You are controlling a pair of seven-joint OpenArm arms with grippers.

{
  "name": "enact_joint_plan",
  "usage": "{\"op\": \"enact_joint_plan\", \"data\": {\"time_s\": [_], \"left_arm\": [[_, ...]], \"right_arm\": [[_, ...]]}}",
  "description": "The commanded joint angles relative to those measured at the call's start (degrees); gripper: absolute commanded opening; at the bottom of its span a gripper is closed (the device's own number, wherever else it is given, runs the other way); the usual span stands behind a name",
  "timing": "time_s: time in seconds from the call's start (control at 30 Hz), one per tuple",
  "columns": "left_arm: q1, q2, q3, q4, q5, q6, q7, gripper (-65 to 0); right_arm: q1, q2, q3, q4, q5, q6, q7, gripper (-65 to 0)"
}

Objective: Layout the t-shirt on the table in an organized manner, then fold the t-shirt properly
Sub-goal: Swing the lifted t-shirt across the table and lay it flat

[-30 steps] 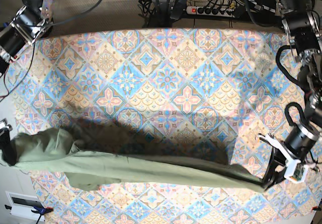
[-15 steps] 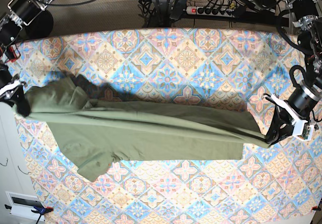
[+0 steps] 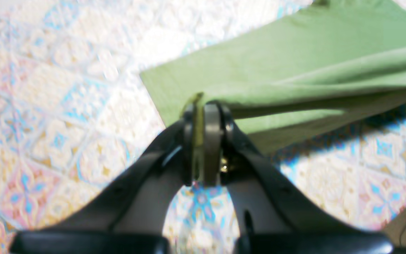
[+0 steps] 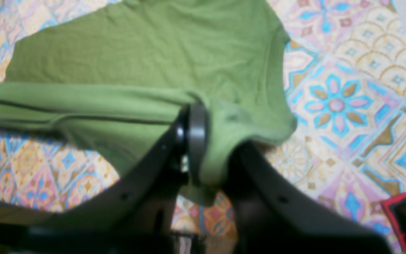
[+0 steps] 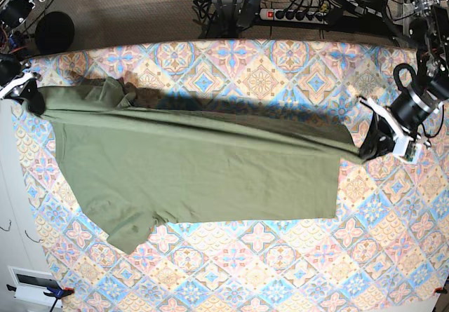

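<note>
The olive-green t-shirt (image 5: 196,165) is stretched wide across the table (image 5: 259,73), its far edge held up between both grippers and its near part lying on the cloth. My left gripper (image 5: 365,151) at the base view's right is shut on the shirt's hem corner; the left wrist view shows the jaws (image 3: 203,116) pinching green cloth (image 3: 294,70). My right gripper (image 5: 31,102) at the base view's left is shut on the shoulder end; the right wrist view shows the cloth (image 4: 136,63) draped over the gripper (image 4: 203,141). One sleeve (image 5: 130,231) lies spread at front left.
A power strip (image 5: 295,14) and cables lie beyond the table's far edge. The table's left edge (image 5: 17,151) runs close to my right gripper. A red-and-black part (image 4: 404,218) shows at the right wrist view's corner.
Both grippers have carried the shirt's held edge from the near side toward the far side of the table. More of the shirt's body now lies spread flat.
</note>
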Motion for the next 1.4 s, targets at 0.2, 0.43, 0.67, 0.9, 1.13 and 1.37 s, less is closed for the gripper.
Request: {"op": "enact_joint_plan", "data": {"time_s": [0.2,0.43,0.67,0.9,1.13,1.37], "left_arm": [[7.04,-0.94,-5.61,1.28,-6.83,0.38,-1.17,-65.0],[13.19,-0.85,-8.34,1.28,-7.71,0.38,-1.17,-65.0],[19.35,-0.94,-8.07,1.20,-7.71,0.38,-1.08,-65.0],[24.71,-1.91,-7.99,1.20,-7.44,0.38,-0.90,-65.0],[26.38,-4.11,-3.50,1.11,-7.18,0.38,-0.99,-65.0],[27.79,-4.46,-1.83,1.02,-5.68,0.38,0.68,-65.0]], "right_arm": [[-4.68,0.58,0.69,1.22,0.87,0.12,1.42,-64.3],[-7.41,0.49,0.69,1.22,0.87,0.12,1.42,-64.3],[-10.48,0.49,0.60,1.22,0.87,0.12,1.33,-64.3],[-11.45,0.40,0.60,1.22,0.87,0.12,-2.10,-64.3],[-12.68,-0.30,0.60,1.22,0.87,0.12,-2.71,-64.3],[-15.49,-0.30,0.60,1.22,0.87,0.12,-2.36,-64.3]]}}
